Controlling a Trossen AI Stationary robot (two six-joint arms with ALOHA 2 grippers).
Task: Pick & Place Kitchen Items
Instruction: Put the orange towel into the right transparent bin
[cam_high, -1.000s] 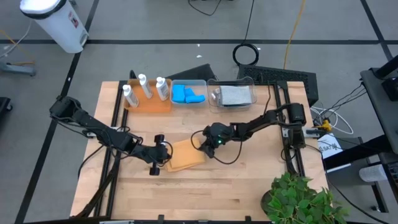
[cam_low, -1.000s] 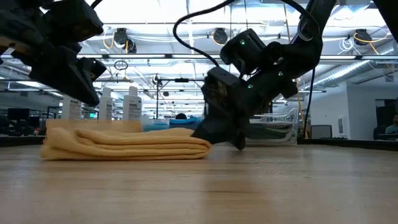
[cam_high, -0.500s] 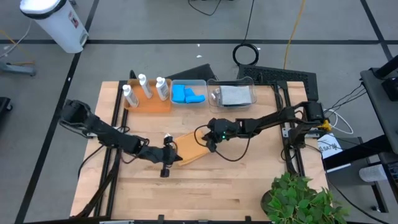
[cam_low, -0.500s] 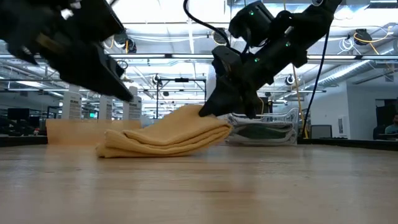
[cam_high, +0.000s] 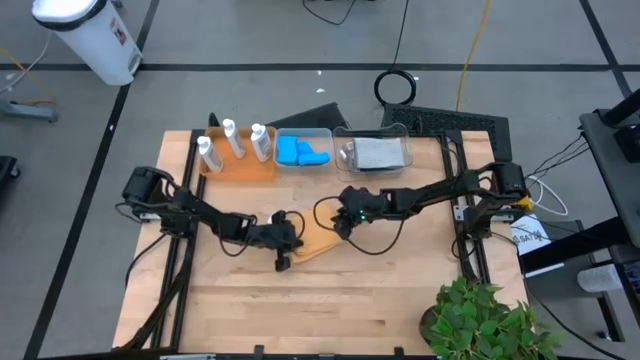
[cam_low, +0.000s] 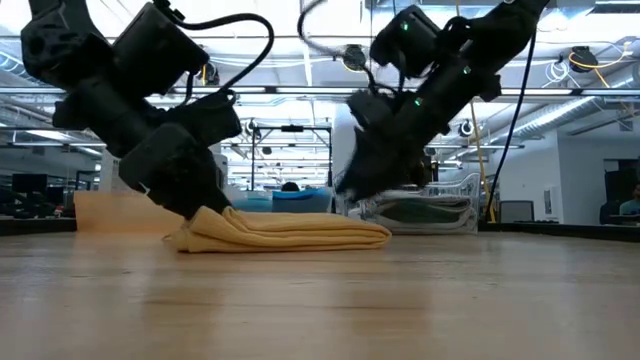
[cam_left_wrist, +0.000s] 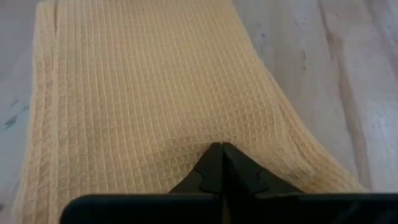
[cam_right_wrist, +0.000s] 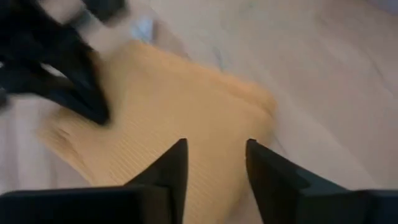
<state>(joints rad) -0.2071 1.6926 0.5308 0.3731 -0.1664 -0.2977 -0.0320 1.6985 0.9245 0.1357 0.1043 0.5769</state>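
High view: the folded orange cloth (cam_high: 312, 243) lies mid-table between both grippers. Low view: the left gripper (cam_low: 196, 205) presses on the cloth's end. Left wrist view: its fingers are pressed together, pressing on the weave. Right wrist view: the right gripper (cam_right_wrist: 214, 163) hangs spread above the cloth, holding nothing. If held by only 1 pinch, the folds could fall open when lifted.

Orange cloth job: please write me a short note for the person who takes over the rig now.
Left gripper: shut, pressing on the orange cloth, at its near-left edge.
Right gripper: open, just above the cloth's other end, holding nothing.
Cloth: lies folded on the table, mid-table.
Done: three white bottles on the orange tray; blue sponges in one clear bin, grey cloth in the next.
Left: place the orange cloth.
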